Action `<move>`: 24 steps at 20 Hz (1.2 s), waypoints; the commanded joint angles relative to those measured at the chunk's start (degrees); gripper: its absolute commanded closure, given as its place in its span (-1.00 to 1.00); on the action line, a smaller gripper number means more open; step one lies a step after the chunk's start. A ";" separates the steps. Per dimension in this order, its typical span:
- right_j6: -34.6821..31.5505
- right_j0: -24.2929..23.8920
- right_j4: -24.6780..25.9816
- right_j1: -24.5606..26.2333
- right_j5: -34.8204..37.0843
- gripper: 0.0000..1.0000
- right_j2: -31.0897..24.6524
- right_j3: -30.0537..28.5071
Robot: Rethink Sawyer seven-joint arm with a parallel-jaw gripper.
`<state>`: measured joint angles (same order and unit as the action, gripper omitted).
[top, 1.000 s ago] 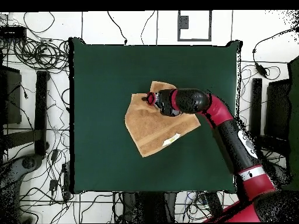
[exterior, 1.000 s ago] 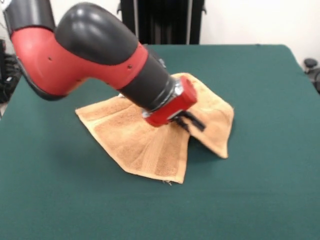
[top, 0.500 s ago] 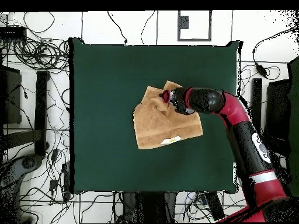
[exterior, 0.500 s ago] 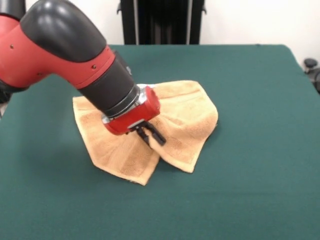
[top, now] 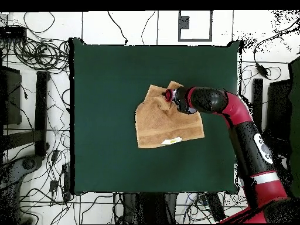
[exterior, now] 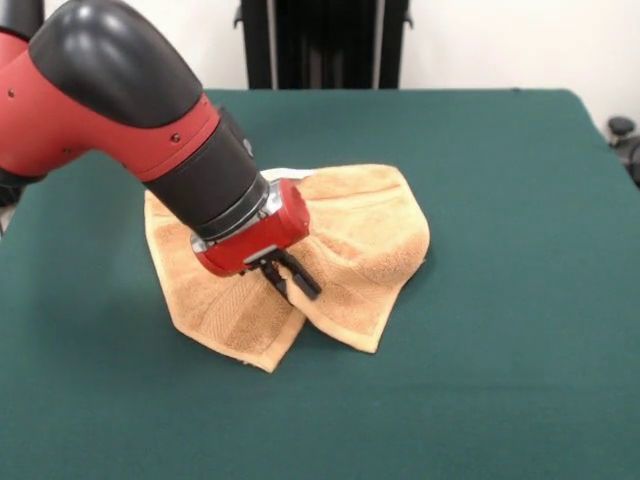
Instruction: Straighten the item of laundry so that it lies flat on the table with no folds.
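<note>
The tan-orange hand towel (exterior: 360, 235) lies crumpled a little left of the front view's centre, on the dark green table (exterior: 500, 380). Two lobes hang toward the lower edge of the frame, one overlapping the other, each showing a woven border band. In the overhead view the towel (top: 155, 126) sits right of the table's (top: 105, 117) middle, with a small white tag (top: 173, 140) near its lower edge — no writing can be read on it.

The gripper (exterior: 290, 276) presses into the cloth where the two lobes meet; its dark fingers are pinched together on a gathered fold of the towel. The red and black arm (exterior: 130, 120) slants in from the upper left of the front view and hides the towel's upper left part.

Around the table in the overhead view — tangled cables (top: 35, 53) on a pale floor.
</note>
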<state>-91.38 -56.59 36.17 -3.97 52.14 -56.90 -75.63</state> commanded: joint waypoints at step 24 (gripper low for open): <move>9.23 2.22 -1.11 3.18 -8.60 -1.00 -0.19 -0.76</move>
<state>-91.38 -56.42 36.22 -3.80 45.48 -57.16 -75.94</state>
